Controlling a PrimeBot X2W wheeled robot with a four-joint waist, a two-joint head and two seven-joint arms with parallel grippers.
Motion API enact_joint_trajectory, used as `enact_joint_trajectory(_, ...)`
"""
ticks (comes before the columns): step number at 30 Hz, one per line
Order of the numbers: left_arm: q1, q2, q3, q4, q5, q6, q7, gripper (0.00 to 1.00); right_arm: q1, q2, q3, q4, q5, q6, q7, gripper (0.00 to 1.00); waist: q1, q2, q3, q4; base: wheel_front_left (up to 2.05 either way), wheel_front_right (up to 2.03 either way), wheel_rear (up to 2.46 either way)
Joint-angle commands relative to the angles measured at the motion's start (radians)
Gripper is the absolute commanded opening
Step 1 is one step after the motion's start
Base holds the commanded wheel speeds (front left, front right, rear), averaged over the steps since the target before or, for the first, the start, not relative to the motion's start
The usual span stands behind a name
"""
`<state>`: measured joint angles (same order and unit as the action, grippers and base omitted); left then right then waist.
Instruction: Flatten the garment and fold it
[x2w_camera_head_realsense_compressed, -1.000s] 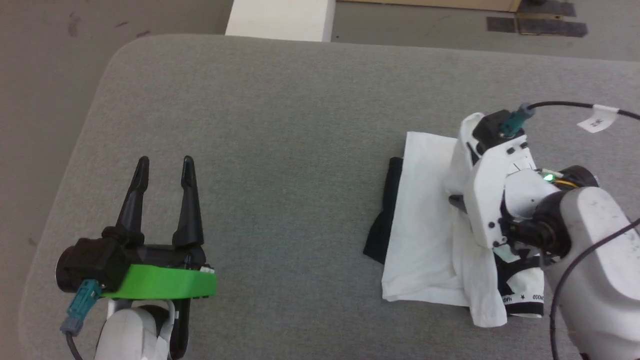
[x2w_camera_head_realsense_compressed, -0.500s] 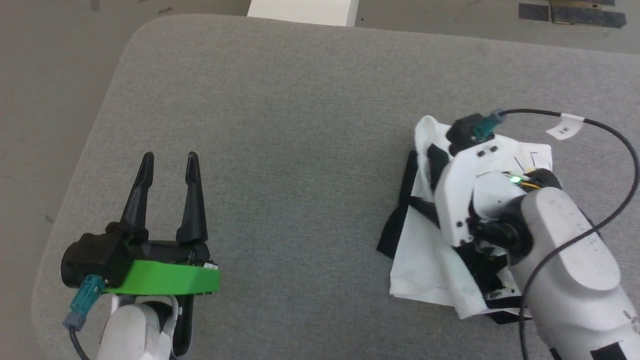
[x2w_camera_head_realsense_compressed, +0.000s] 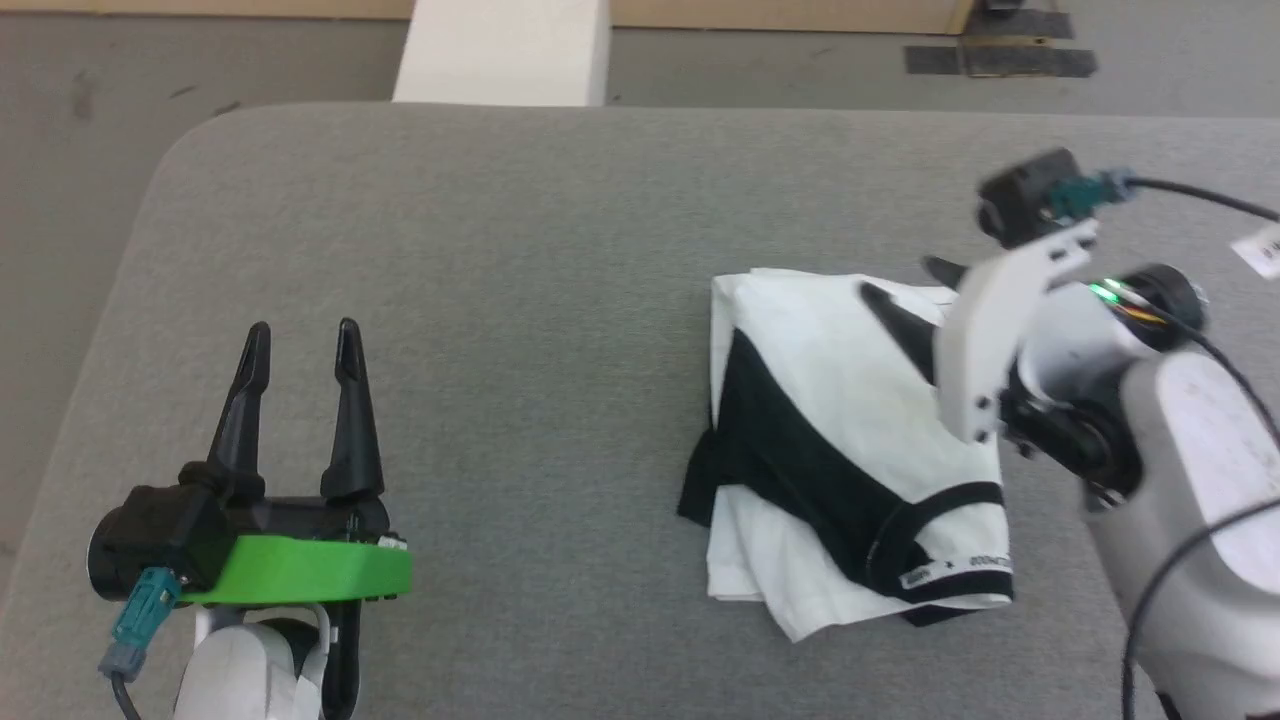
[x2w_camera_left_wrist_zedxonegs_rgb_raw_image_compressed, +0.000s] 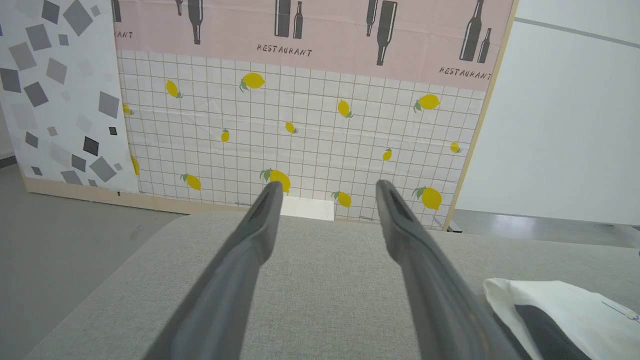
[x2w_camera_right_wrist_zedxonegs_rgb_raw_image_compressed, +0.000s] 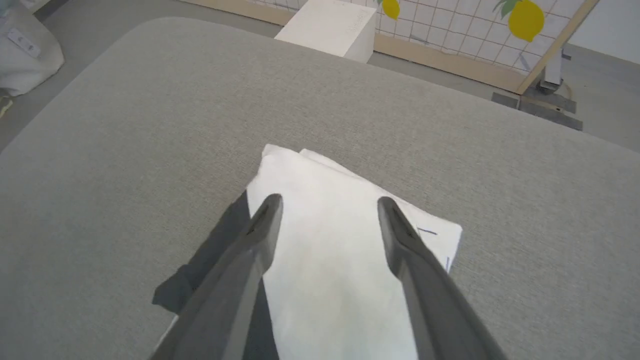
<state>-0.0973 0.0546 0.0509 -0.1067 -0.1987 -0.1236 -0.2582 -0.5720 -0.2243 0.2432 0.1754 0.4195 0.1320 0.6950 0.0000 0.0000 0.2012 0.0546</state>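
On grey table (x2w_camera_head_realsense_compressed: 500, 250), right side, shirt (x2w_camera_head_realsense_compressed: 850, 400) lies folded but lumpy, black sleeve (x2w_camera_head_realsense_compressed: 700, 490) poking out. R gripper (x2w_camera_head_realsense_compressed: 903, 280) above it, jaws wide, empty; L gripper (x2w_camera_head_realsense_compressed: 303, 335) likewise. Best: tuck sleeve, square edges gently.

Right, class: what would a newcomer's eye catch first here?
The soft white cloth shirt with black sleeves and trim, lying folded on the right of the grey padded table. Then the right gripper, open over it, and the left gripper, with its bright green collar, at lower left.
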Motion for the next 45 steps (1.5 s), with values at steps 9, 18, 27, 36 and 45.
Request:
enact_joint_trajectory(9,0.009,-0.004,-0.004,-0.01,0.015,-0.007,-0.004,1.0,0.208,0.048,-0.154,-0.019,-0.198,-0.001,0.081,1.0,0.0,0.0,0.006,-0.059,0.0,0.0,0.0)
enact_joint_trajectory(18,-0.007,-0.004,-0.018,-0.001,0.012,-0.007,-0.004,1.0,0.261,0.104,-0.159,0.046,-0.245,-0.001,0.1,1.0,0.0,0.0,0.038,-0.025,0.0,0.0,0.0)
enact_joint_trajectory(27,-0.009,-0.004,-0.028,0.007,0.01,-0.007,-0.004,1.0,0.268,0.099,-0.178,0.128,-0.258,-0.001,0.11,0.0,0.0,0.0,0.038,-0.011,0.0,0.0,0.0)
enact_joint_trajectory(36,0.0,-0.004,-0.035,0.003,0.011,-0.007,-0.004,1.0,0.22,0.011,-0.033,0.116,-0.208,-0.001,0.055,0.0,0.0,0.0,0.033,-0.065,0.0,0.0,0.0)
enact_joint_trajectory(45,0.008,0.005,0.014,-0.034,0.022,-0.006,-0.004,1.0,0.044,-0.163,0.291,0.098,-0.109,-0.001,0.034,0.0,0.0,0.0,0.079,-0.327,0.0,0.0,0.0)
